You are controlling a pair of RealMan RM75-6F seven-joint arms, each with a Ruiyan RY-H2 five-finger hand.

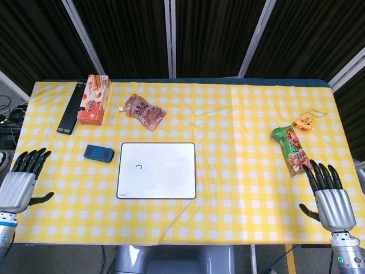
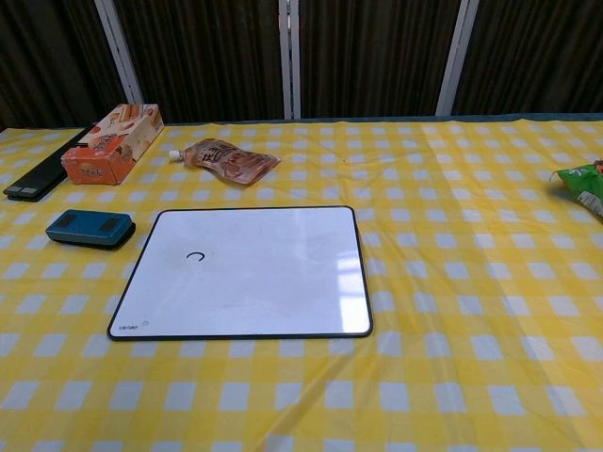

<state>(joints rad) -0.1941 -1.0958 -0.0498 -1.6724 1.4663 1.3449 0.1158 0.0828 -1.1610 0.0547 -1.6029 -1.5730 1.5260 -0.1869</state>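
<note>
Yellow-checked cloth covers the table (image 1: pixel 239 114), with dark curtains behind it. The right hand (image 1: pixel 329 200) hovers at the near right corner, fingers spread and straight, holding nothing. Its fingertips are just short of the green snack bag (image 1: pixel 292 150), which lies lengthwise along the right edge with a small orange item (image 1: pixel 305 121) beyond it. The left hand (image 1: pixel 20 185) is likewise spread and empty at the near left edge. The blue eraser (image 1: pixel 98 153) is the nearest thing to it, beside the whiteboard (image 1: pixel 157 170) at the middle. The bag looks soft and crinkly, so a grip across its narrow width should suit it better than a pinch at its end.
</note>
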